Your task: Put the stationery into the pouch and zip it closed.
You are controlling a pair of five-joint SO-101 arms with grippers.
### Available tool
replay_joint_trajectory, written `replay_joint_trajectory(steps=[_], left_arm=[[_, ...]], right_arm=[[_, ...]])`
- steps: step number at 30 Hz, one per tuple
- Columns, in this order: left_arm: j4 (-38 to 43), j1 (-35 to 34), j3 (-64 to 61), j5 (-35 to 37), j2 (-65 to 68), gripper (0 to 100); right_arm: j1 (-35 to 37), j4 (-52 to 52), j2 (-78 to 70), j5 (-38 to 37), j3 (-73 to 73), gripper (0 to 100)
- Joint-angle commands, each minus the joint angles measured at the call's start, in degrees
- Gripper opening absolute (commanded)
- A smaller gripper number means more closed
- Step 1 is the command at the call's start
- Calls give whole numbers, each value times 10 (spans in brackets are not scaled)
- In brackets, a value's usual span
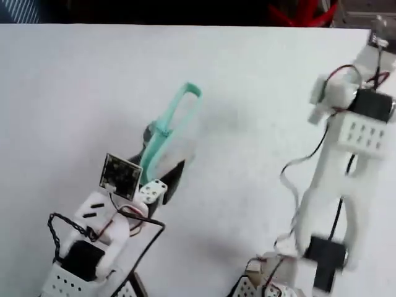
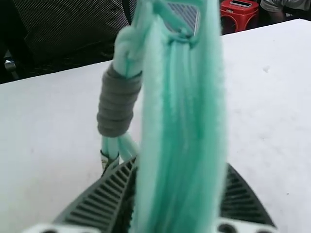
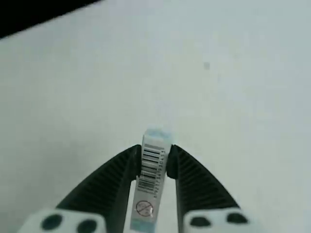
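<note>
The left gripper (image 2: 179,166) is clenched on the edge of a mint-green fabric pouch with translucent sides (image 2: 187,116); its black ribbed fingers (image 2: 104,204) press the pouch's thick green seam from both sides. In the high view the pouch (image 1: 166,133) sits left of the middle of the white table (image 1: 74,86), with its looped green strap (image 1: 189,93) pointing toward the far edge. A grey band (image 2: 116,104) wraps the strap's cords just beside the seam. Whether the zip is open or closed cannot be told. The right arm (image 1: 334,167) stands well apart at the table's right side. Its right gripper (image 3: 154,149) grasps a small, slim white stationery piece with a barcode label (image 3: 151,167), held above bare tabletop, its pale tip poking out just beyond the fingertips.
</note>
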State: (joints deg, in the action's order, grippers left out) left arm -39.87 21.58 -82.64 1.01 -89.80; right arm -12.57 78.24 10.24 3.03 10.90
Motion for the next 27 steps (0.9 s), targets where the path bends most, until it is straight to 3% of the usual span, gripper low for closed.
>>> replay_joint_trajectory(steps=[1, 8, 12, 21, 27], left_arm=[[-4, 3, 8, 5, -4, 225], [-3, 2, 8, 5, -4, 221], [-3, -1, 8, 5, -4, 221], [-3, -1, 12, 2, -5, 221], [-3, -2, 14, 2, -5, 221]], right_arm=[[116, 11, 176, -9, 28, 18], [354, -104, 275, -12, 28, 18], [442, -190, 273, -13, 16, 18], [463, -362, 280, -14, -187, 18], [436, -404, 304, -14, -295, 18]])
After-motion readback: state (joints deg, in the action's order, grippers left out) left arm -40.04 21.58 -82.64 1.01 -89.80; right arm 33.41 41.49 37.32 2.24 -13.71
